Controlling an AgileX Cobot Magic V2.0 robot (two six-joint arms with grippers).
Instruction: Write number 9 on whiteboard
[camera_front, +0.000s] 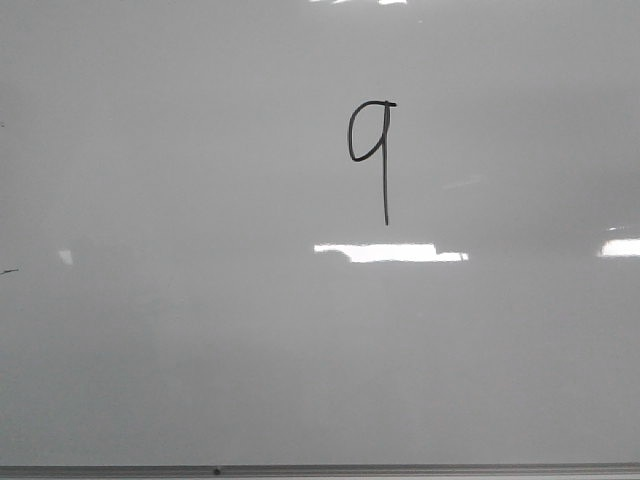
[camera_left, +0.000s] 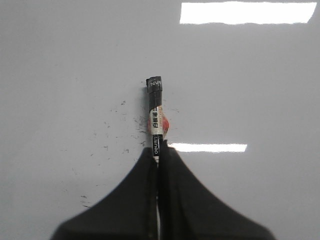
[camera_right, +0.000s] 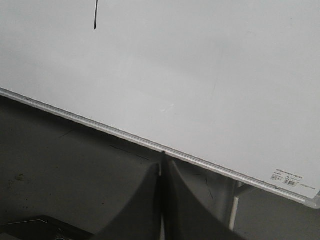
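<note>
The number 9 (camera_front: 375, 150) is drawn in thin black marker on the whiteboard (camera_front: 200, 330), right of centre and high up in the front view. Only the end of its tail (camera_right: 95, 17) shows in the right wrist view. Neither gripper shows in the front view. My left gripper (camera_left: 158, 155) is shut on a marker pen (camera_left: 156, 112) with a white label and black end, held over the whiteboard (camera_left: 250, 75). My right gripper (camera_right: 162, 162) is shut and empty, over the dark floor beside the whiteboard's (camera_right: 200, 75) metal edge strip (camera_right: 125, 134).
Small black specks (camera_left: 112, 130) mark the board near the pen. Bright light reflections (camera_front: 390, 252) lie on the board below the 9. A grey edge strip (camera_front: 320, 469) runs along the board's near side. A dark floor (camera_right: 60, 165) lies below the board.
</note>
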